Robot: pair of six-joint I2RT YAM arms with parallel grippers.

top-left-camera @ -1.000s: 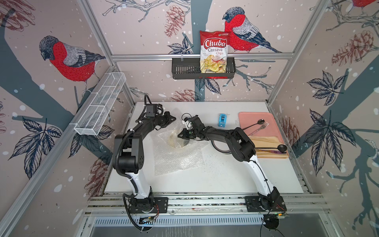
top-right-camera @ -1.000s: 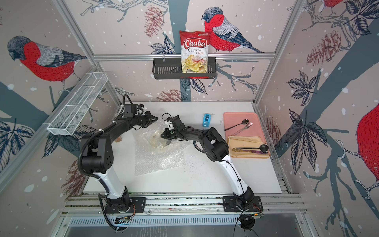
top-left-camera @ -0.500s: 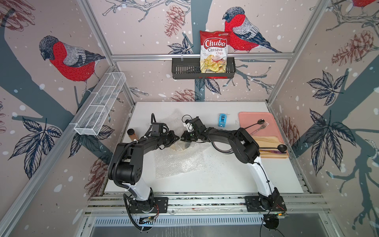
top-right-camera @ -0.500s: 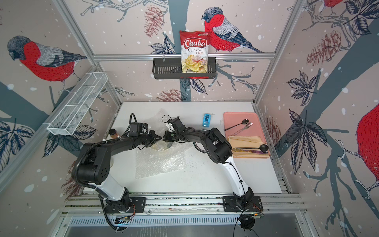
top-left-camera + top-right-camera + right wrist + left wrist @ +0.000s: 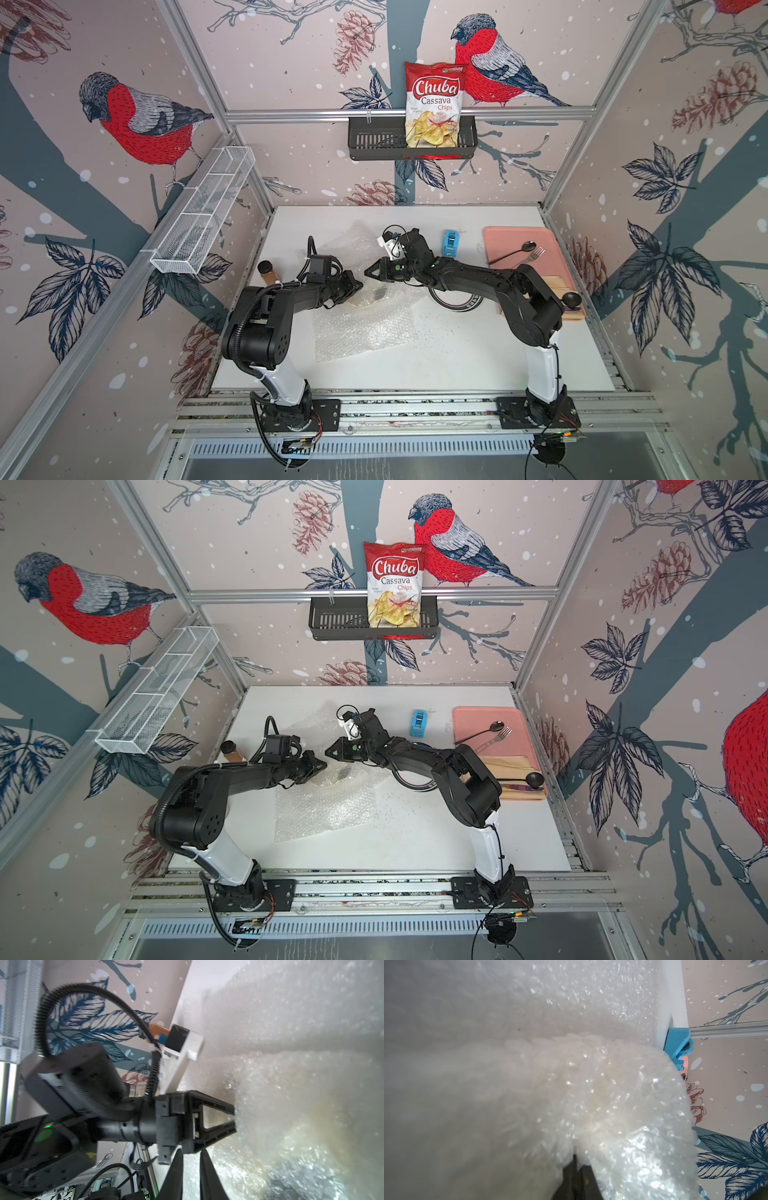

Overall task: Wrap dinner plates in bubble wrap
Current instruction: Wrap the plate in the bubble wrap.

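Note:
A sheet of bubble wrap (image 5: 365, 328) lies mid-table, folded up over a cream dinner plate (image 5: 368, 297) whose dark fish shows through. My left gripper (image 5: 357, 286) is at the plate's left edge, shut on a bunched fold of the wrap (image 5: 612, 1105); its fingertips (image 5: 576, 1156) are pressed together in the plastic. My right gripper (image 5: 368, 272) hovers just behind the plate, tip to tip with the left one. Its fingers (image 5: 176, 1167) stand slightly open and hold nothing. A second dark-rimmed plate (image 5: 455, 303) lies bare under the right forearm. Another wrap sheet (image 5: 353, 245) lies behind.
A pink tray (image 5: 494, 237) with spoon and fork is at the back right, with a wooden board (image 5: 557, 282) and black ladle in front of it. A blue tape dispenser (image 5: 451, 243) stands mid-back and a brown bottle (image 5: 266, 270) at the left. A black basket holds a chips bag (image 5: 434, 106).
My left gripper has swung from the back left toward the front, pulling the wrap fold over the plate. The right gripper rose and its jaws parted a little.

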